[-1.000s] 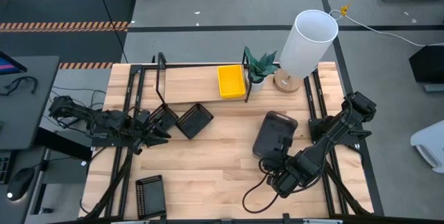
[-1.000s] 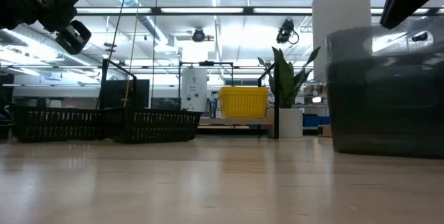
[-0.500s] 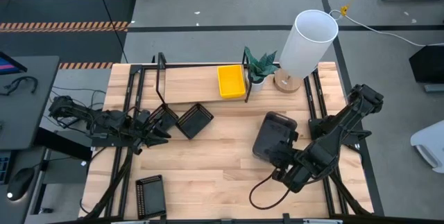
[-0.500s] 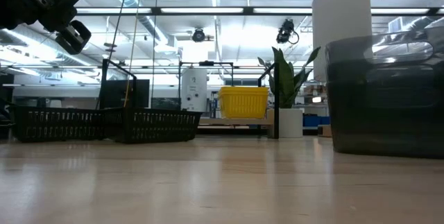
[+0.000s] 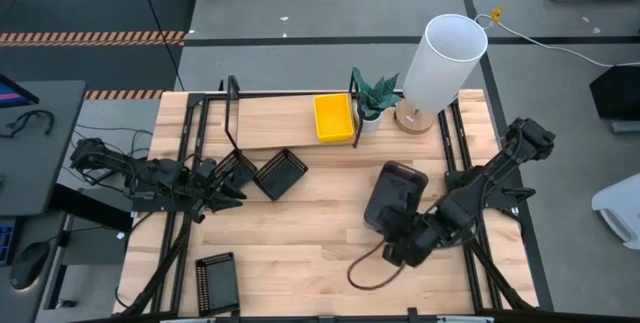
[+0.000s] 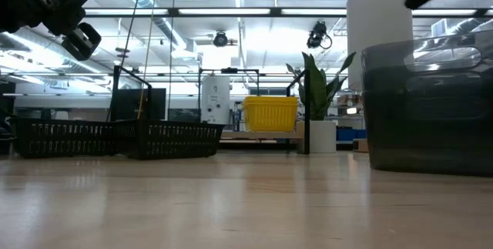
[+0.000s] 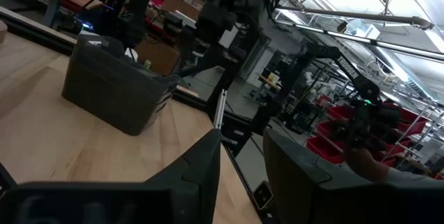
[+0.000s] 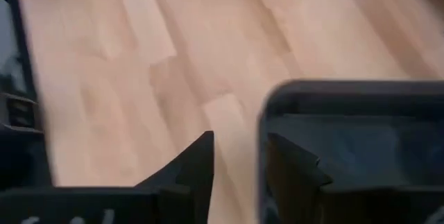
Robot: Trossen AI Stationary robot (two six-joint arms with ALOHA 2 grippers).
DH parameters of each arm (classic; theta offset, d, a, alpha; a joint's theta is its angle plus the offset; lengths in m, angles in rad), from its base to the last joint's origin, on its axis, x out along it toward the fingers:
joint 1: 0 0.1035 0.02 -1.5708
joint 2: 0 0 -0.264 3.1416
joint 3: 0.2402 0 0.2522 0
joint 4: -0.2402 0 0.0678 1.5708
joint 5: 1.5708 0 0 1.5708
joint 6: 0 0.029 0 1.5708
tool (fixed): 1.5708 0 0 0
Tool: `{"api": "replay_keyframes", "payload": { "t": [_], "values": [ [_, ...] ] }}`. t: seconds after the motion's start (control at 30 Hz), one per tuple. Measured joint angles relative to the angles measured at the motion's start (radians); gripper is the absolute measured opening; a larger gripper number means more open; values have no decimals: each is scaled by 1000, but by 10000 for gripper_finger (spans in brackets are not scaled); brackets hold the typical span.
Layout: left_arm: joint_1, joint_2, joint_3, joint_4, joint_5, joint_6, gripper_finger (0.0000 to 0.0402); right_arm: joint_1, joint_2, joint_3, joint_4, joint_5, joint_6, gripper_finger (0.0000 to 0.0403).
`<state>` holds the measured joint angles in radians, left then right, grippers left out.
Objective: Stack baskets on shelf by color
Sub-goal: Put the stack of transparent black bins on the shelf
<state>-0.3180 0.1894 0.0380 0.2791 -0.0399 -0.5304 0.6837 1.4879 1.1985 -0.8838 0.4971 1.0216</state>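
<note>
From above, the shelf point(image 5: 285, 121) runs along the far edge of the surface point(image 5: 310, 233), with a yellow basket point(image 5: 333, 117) on it near its right end, beside a potted plant point(image 5: 373, 96) and a white lamp point(image 5: 442, 61). A grey basket point(image 5: 394, 195) sits right of the surface's middle; the right pincer point(image 5: 400, 250) hangs just at its near end. Two black baskets point(image 5: 280, 174) lie side by side in front of the shelf, close to the left pincer point(image 5: 232, 195) by the left edge. Another black basket point(image 5: 216, 282) lies at the near-left corner.

At surface level, the grey basket point(image 6: 427, 106) fills the right, the yellow basket point(image 6: 269, 114) stands far back, and the black baskets point(image 6: 115, 139) sit left.

The left wrist camera shows its fingers point(image 7: 194, 168) narrowly parted, holding nothing.

The right wrist camera shows its fingers point(image 8: 191, 165) slightly apart, the grey basket's rim point(image 8: 347, 92) just beyond them.
</note>
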Motion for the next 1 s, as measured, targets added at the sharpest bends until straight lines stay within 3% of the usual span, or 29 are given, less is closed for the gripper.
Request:
{"api": "replay_keyframes", "payload": {
  "t": [0.17,0.63,1.0],
  "values": [
    [0,0,0,0,0,0,117,-76,16,1,70,-78,-86,157],
    [0,0,0,0,0,0,117,-163,195,1,51,-277,-150,161],
    [0,0,0,0,0,0,117,-153,197,106,-99,-286,-116,160]
  ]
}}
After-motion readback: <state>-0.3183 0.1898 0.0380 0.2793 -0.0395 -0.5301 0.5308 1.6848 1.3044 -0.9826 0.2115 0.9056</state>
